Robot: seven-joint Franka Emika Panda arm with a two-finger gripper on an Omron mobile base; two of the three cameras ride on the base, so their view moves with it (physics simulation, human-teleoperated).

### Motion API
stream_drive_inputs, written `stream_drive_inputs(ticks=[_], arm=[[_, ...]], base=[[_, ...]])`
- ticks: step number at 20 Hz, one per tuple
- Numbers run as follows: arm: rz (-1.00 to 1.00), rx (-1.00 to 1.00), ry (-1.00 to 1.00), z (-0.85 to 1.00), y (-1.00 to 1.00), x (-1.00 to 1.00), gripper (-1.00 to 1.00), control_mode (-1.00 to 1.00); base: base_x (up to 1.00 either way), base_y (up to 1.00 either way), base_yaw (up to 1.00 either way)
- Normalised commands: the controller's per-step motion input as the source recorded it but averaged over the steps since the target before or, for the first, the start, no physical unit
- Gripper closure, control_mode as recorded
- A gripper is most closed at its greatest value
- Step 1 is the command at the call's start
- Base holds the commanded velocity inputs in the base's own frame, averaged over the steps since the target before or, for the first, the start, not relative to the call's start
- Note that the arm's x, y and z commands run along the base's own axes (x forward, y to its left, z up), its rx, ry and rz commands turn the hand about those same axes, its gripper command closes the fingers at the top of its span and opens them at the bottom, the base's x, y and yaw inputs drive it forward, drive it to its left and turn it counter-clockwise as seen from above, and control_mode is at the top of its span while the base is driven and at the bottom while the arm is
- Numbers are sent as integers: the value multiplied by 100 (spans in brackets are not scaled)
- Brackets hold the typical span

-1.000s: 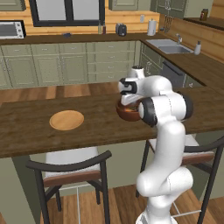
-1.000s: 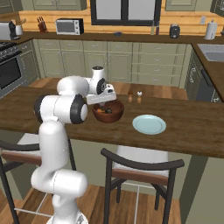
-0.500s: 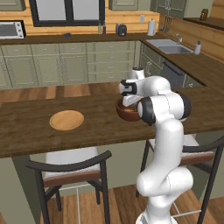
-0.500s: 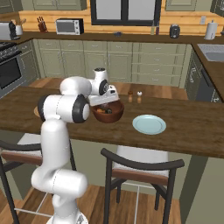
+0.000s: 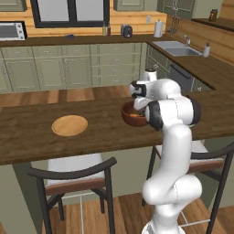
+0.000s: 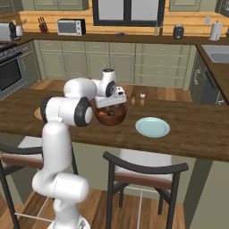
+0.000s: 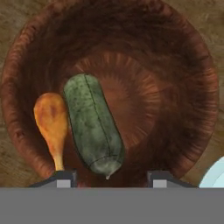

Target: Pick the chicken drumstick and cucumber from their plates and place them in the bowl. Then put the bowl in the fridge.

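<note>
A: Bowl (image 7: pixel 175 100) status?

B: Sits on the wooden counter (image 5: pixel 27 137), right under the hand. In the hand view it spans nearly the whole picture. Cucumber (image 7: pixel 92 124) lies inside it, long axis running 11 to 5 o'clock, just left of centre. Drumstick (image 7: pixel 51 124) is at the cucumber's 9 o'clock, touching or nearly touching it, fat end toward 12, thin bone end toward 6.

A: Both fully inside the rim?

B: Yes, both lie on the dark inner floor and lower wall. From the right base view I can make out dark bits in the bowl (image 6: pixel 110 117), too small to tell apart.

A: Gripper?

B: Gripper (image 7: pixel 109 177) is directly above the bowl, pointing down into it. The two fingertips (image 7: pixel 63 178) are spread, one at 7 o'clock and one at 5 o'clock of the hand view, nothing between them. The cucumber's lower end sits in the gap but neither tip touches it as far as I can see.

A: Plates?

B: Tan wooden plate (image 5: pixel 69 125) is on the counter, well apart from the bowl (image 5: pixel 133 116) at its 9 o'clock in the left base view. Pale blue plate (image 6: pixel 152 127) is near the bowl at its 3 o'clock in the right base view; its edge shows at 4 o'clock in the hand view (image 7: pixel 215 176).

A: Anything else nearby?

B: Two small shakers (image 6: pixel 137 98) on the counter beyond the bowl, about 1 o'clock in the right base view. Two chairs (image 6: pixel 143 172) are tucked under the near counter edge.
</note>
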Motion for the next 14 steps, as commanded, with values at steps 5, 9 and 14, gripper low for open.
stream_drive_inputs(ticks=[5,9,14], arm=[[-29,13,0,17,-17,-9,-100,-100],[-37,15,0,-17,-14,-16,-100,-100],[-39,15,0,-18,-38,0,-100,-100]], base=[[0,0,0],[0,0,0],[0,0,0]])
